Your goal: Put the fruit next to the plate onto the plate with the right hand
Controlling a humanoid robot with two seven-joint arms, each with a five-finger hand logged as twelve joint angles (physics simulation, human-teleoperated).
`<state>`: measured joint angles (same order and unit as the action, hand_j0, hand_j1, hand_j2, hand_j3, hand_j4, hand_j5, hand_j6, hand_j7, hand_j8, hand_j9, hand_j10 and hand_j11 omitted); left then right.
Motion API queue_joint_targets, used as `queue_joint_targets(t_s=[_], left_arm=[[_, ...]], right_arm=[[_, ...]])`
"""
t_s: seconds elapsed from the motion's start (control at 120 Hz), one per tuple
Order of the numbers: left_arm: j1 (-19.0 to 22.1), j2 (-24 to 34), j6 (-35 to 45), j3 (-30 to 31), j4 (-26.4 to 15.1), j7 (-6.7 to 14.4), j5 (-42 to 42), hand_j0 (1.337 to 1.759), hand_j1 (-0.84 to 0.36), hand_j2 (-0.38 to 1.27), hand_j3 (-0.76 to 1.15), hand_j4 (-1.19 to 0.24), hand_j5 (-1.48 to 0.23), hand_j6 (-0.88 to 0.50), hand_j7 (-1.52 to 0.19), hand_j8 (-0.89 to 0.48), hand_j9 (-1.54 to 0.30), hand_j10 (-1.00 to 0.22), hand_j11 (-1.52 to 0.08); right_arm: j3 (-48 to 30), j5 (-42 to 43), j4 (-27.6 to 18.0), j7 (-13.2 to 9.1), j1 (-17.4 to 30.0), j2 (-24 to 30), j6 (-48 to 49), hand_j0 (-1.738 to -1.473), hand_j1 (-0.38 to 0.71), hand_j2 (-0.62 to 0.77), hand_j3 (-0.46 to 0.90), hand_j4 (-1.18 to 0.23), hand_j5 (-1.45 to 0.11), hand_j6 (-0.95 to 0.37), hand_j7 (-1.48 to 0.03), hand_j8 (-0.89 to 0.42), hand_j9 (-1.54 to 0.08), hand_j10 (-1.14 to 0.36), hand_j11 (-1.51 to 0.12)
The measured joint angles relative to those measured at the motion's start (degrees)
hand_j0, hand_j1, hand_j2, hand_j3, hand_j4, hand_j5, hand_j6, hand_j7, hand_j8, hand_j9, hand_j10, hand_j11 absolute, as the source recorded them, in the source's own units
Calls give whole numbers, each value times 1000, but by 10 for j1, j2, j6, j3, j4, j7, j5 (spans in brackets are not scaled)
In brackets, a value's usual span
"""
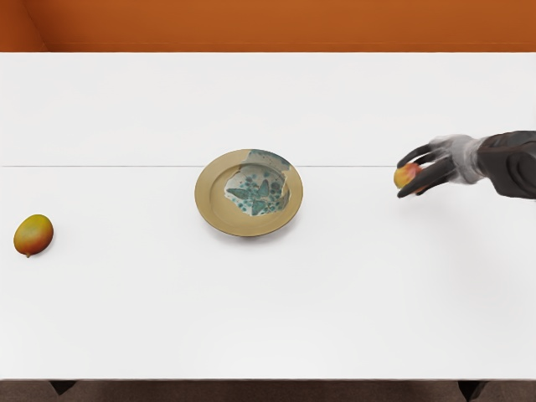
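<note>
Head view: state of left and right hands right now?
Right hand: fingers closed around the small fruit, to the right of the plate.
Left hand: not in view.

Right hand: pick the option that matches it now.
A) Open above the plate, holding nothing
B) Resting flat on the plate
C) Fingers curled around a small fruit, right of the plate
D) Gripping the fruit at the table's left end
C: the right hand has its fingers curled around the small fruit, off to the right of the plate, while the larger fruit lies alone at the far left.
</note>
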<state>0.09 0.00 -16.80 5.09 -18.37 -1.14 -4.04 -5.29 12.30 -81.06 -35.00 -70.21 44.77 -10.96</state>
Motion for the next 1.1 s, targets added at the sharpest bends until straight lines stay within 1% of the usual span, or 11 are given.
queue_joint_targets(t_s=[0.05, 0.092, 0.208, 0.325, 0.442, 0.75, 0.775, 0.842, 0.917, 1.033, 1.1], left_arm=[[0, 0, 0, 0, 0, 0, 0, 1658, 349, 0, 0, 0, 0, 0, 0, 0, 0, 0, 0], [0, 0, 0, 0, 0, 0, 0, 1658, 349, 0, 0, 0, 0, 0, 0, 0, 0, 0, 0], [0, 0, 0, 0, 0, 0, 0, 1658, 349, 0, 0, 0, 0, 0, 0, 0, 0, 0, 0], [0, 0, 0, 0, 0, 0, 0, 1658, 349, 0, 0, 0, 0, 0, 0, 0, 0, 0, 0], [0, 0, 0, 0, 0, 0, 0, 1658, 349, 0, 0, 0, 0, 0, 0, 0, 0, 0, 0], [0, 0, 0, 0, 0, 0, 0, 1658, 349, 0, 0, 0, 0, 1, 0, 0, 0, 0, 0], [0, 0, 0, 0, 0, 0, 0, 1658, 349, 0, 0, 0, 0, 1, 0, 0, 0, 0, 0], [0, 0, 0, 0, 0, 0, 0, 1658, 349, 0, 0, 0, 0, 1, 0, 0, 0, 0, 0], [0, 0, 0, 0, 0, 0, 0, 1658, 349, 0, 0, 0, 0, 1, 0, 0, 0, 0, 0], [0, 0, 0, 0, 0, 0, 0, 1658, 349, 0, 0, 0, 0, 1, 0, 0, 0, 0, 0], [0, 0, 0, 0, 0, 0, 0, 1658, 349, 0, 0, 0, 0, 1, 0, 0, 0, 0, 0]], right_arm=[[-110, -11, 19, 0, 44, -24, 88, -1645, 351, 284, 0, -832, -1130, -316, -1144, -313, -1197, -682, -1143], [-172, -17, 40, 0, 66, -51, 147, -1644, 361, 309, 0, -826, -1144, -313, -1142, -310, -1198, -674, -1153], [-254, -13, 96, -1, 91, -133, 236, -1643, 370, 309, 0, -835, -1171, -314, -1139, -303, -1202, -662, -1164], [-280, 22, 158, -1, 96, -220, 266, -1643, 335, 239, 0, -867, -1183, -328, -1137, -310, -1205, -676, -1171], [-287, 52, 209, -1, 92, -282, 276, -1643, 319, 221, -1, -902, -1183, -338, -1136, -324, -1200, -691, -1165], [-275, 77, 261, -1, 92, -325, 278, -1640, 275, 160, -1, -949, -1163, -376, -1131, -359, -1190, -715, -1144], [-274, 79, 265, -1, 92, -328, 277, -1642, 253, 139, 0, -942, -1090, -374, -1061, -369, -1117, -696, -1073], [-273, 79, 279, 0, 93, -339, 274, -1646, 96, 98, 0, -701, -798, -279, -777, -275, -817, -511, -785], [-272, 80, 288, 0, 93, -345, 272, -1650, -33, 66, 0, -488, -563, -197, -546, -168, -574, -354, -551], [-274, 80, 293, 0, 93, -339, 272, -1653, -160, 35, 0, -283, -329, -119, -319, -100, -335, -195, -322], [-304, 77, 285, 0, 96, -313, 301, -1655, -207, 24, 0, -210, -244, -91, -237, -78, -248, -146, -239]])
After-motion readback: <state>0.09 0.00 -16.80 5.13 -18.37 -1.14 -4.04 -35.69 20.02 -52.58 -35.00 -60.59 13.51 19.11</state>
